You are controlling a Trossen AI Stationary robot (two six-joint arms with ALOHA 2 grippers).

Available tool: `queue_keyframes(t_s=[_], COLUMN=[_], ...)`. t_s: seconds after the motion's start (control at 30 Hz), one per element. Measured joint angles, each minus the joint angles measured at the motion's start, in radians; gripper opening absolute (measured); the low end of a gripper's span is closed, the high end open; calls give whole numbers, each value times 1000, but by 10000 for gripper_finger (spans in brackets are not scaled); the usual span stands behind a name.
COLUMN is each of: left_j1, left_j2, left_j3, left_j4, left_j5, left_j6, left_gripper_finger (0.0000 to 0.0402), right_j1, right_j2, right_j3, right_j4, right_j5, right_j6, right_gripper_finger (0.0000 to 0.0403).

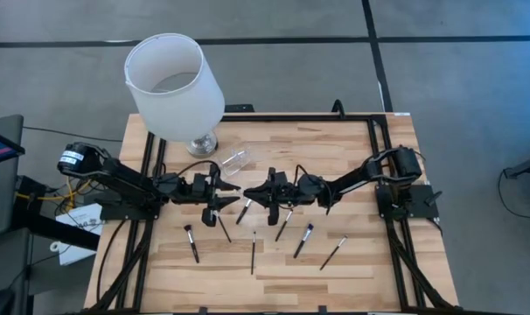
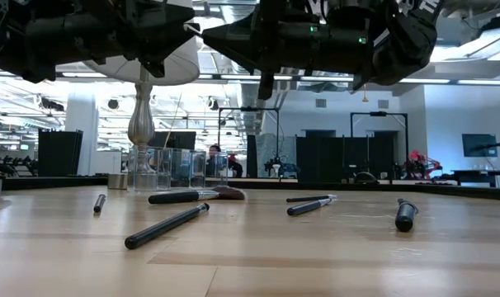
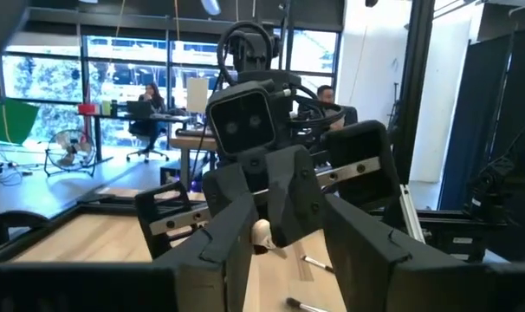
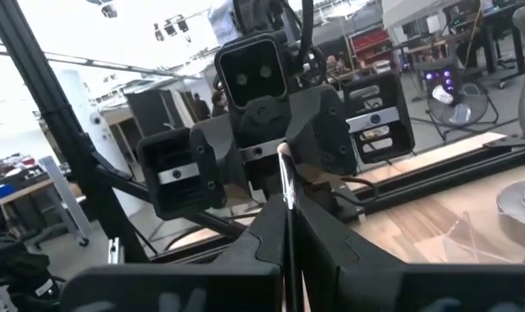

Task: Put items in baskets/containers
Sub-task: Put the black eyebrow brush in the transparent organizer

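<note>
My right gripper (image 1: 250,194) hovers over the table's middle, shut on a thin makeup brush (image 4: 286,186). My left gripper (image 1: 233,188) faces it from the left at the same height, open and holding nothing; its fingers (image 3: 375,251) stand wide apart in the left wrist view. Several black-handled brushes (image 1: 254,252) lie flat on the wood nearer the near edge; one (image 2: 192,195) has a broad bristle head. The clear compartmented holder stands upright beside the lamp base, also visible in the low view (image 2: 172,169). My right gripper pinches the brush's thin handle (image 4: 287,204) between its two fingers, which lie level and in line with it. The brush lies roughly level, its pale end (image 4: 284,156) pointing out from the fingertips toward my left gripper. It is lifted clear of the table.
A large white lampshade on a silver base (image 1: 173,83) stands at the far left of the table, close to the holder. A black frame rail (image 1: 374,140) runs along the table's sides. Bare wood (image 1: 204,289) lies along the near edge.
</note>
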State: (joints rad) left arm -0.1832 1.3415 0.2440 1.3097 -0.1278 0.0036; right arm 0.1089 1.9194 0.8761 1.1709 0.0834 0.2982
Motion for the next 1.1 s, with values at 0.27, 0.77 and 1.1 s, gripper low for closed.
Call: queue_keyframes(t_s=[0.27,0.77,1.1], left_j1=[0,0,0], left_j2=[0,0,0], left_j3=[0,0,0], left_j4=[1,0,0], left_j5=[5,4,5], left_j6=[-3,-4,-7], left_gripper_finger=[116,55,15], right_j1=[0,2,2], right_j2=[0,0,0], right_j3=[0,0,0], right_j4=[20,40,41], right_j5=[-6,-10,-6], right_j6=[-1,-2,-2], right_gripper_finger=[8,8,45])
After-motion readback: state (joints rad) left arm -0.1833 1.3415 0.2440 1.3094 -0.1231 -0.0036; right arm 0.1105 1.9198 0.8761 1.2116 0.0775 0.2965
